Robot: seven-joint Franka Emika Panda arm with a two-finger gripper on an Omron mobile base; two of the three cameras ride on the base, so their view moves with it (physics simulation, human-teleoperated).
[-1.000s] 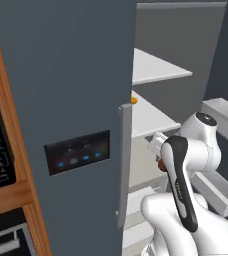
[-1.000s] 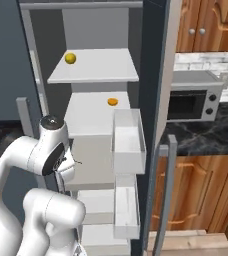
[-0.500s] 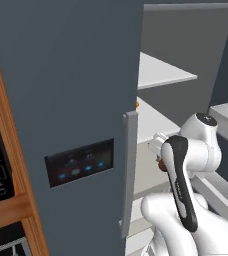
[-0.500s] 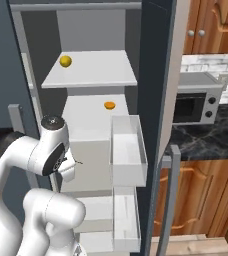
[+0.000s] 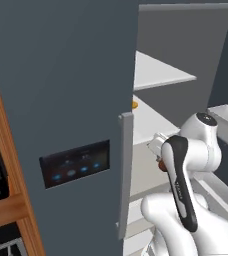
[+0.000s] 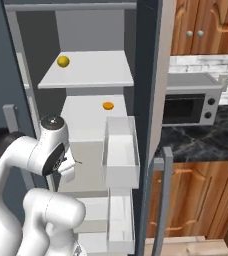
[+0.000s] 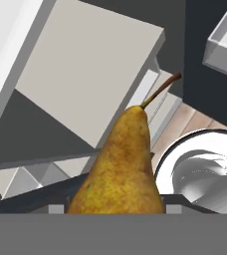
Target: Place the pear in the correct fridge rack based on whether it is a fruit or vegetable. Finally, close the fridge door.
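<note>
The pear (image 7: pixel 123 169), orange-brown and speckled with a thin curved stem, stands upright at the bottom of the hand view, right between the fingers. My gripper (image 6: pixel 68 169) is shut on it in front of the open fridge, level with the shelf under the middle one. From the left base, the gripper (image 5: pixel 158 152) shows beside the shelves with a bit of the pear (image 5: pixel 161 164) under it. The fridge door (image 6: pixel 153 75) stands wide open on the right, and its grey bar handle (image 6: pixel 162 200) hangs low.
A round yellow fruit (image 6: pixel 63 61) lies on the top shelf and a flat orange item (image 6: pixel 108 105) on the middle one. White door bins (image 6: pixel 120 150) jut out near the arm. The door with the blue panel (image 5: pixel 76 162) stands left. A microwave (image 6: pixel 186 107) sits right.
Both base views have shifted, so the camera has moved relative to the fridge. The arm keeps its pose and the gripper stays shut on the pear.
</note>
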